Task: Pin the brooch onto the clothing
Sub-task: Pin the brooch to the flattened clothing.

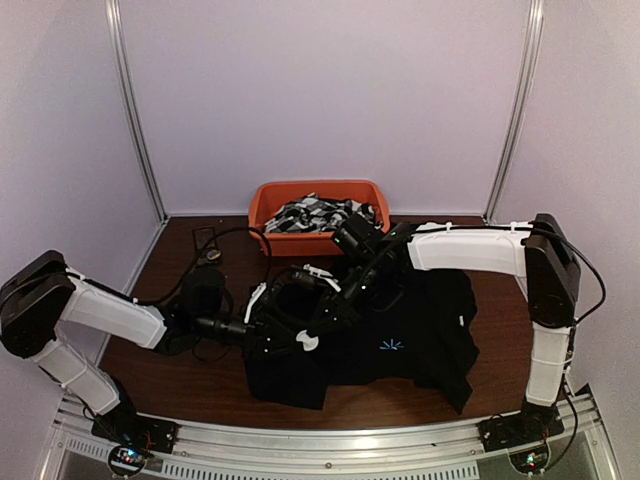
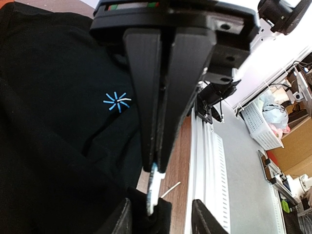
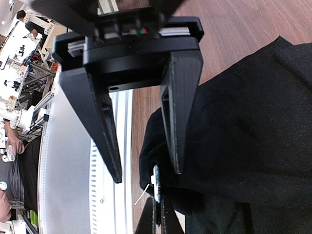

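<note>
Looking at textures first: the shirt (image 1: pixel 425 320) is soft, matte black cloth, spread over most of the right half of a glossy brown wood-grain table (image 1: pixel 180 385). Its near-left part is rumpled into folds. On the front there's a tiny light-blue starburst mark (image 2: pixel 117 101), thin thread-like rays around a centre. Behind it at the far edge sits an orange plastic bin (image 1: pixel 262 200), rectangular with rounded corners and stuffed with black-and-white patterned fabrics (image 1: pixel 320 215).

The brooch (image 2: pixel 152 192) only shows edge-on in the wrist views, so it reads as a thin flat pale sliver, with a fine light wire pin (image 2: pixel 170 189) sticking out sideways over the wood. I can't make out its face from the wrist views.

The right gripper (image 2: pixel 155 168) has its flat black wedge-shaped fingers squeezed right together on the top of the brooch, no gap between them. The lower end of the brooch sits against a bunched-up fold at the shirt's near-left edge. Whether the pin is actually through the cloth, I can't tell.

The left gripper (image 3: pixel 147 175) is partly open, holding nothing. Its two angular black fingers (image 3: pixel 178 131) straddle the brooch and that fold, and the shirt-side one sits right over the cloth.
</note>
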`<state>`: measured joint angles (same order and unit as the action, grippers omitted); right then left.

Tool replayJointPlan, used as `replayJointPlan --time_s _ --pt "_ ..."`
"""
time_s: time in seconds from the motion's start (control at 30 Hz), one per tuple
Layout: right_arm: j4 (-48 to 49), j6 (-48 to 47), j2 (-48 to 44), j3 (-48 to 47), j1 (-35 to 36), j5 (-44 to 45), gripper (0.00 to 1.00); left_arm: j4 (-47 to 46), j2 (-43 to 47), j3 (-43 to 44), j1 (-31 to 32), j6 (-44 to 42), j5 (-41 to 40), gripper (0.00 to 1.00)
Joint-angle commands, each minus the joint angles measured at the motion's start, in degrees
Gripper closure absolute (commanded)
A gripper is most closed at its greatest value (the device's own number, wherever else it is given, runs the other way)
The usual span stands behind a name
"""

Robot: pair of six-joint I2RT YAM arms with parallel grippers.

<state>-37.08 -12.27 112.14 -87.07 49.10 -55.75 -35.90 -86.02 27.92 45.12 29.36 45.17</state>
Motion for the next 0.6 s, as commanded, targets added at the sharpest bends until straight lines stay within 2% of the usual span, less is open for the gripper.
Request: replayJointPlan --time_s 0.0,0.33,0.57 --pt "-0.2 -0.6 -2.5 -1.0 -0.2 -1.8 1.0 -2.1 -2.5 1.7 0.5 -1.4 -0.6 0.58" --pt "-0.1 -0.7 -2.5 -0.8 -0.2 -2.7 1.0 -7.9 -3.5 2.1 0.5 -0.2 0.0 0.61" --pt "-0.1 -0.7 -2.4 -0.7 -0.1 -2.6 1.0 -12.9 -4.8 1.9 0.9 1.0 4.1 0.62"
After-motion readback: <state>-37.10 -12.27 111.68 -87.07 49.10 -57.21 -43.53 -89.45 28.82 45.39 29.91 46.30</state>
